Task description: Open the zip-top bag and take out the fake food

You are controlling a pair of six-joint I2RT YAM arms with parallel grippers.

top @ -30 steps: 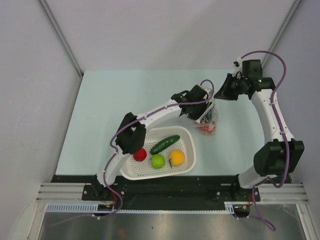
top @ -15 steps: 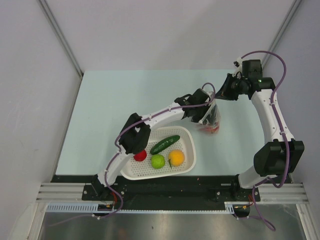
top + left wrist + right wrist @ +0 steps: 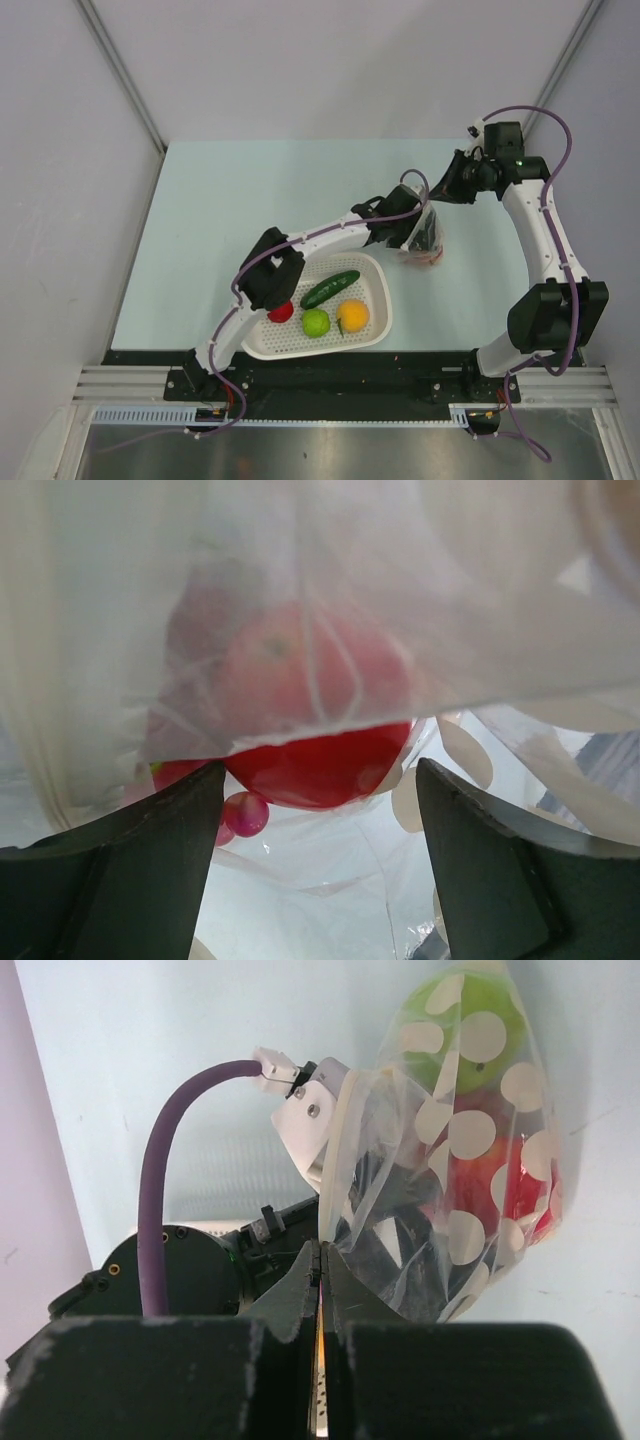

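Half the zip-top bag [image 3: 428, 240], just past the basket [image 3: 388, 305], hides behind the left gripper [image 3: 408, 230]. Left wrist: film blurs a red fruit [image 3: 315, 765]; the fingers [image 3: 130, 840] gape wide inside the bag, gripping nothing. Right wrist: the right gripper [image 3: 320, 1260] pinches the bag's rim.

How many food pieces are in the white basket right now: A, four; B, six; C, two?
A: the basket holds a cucumber, a red fruit, a green fruit and an orange fruit, four in all.
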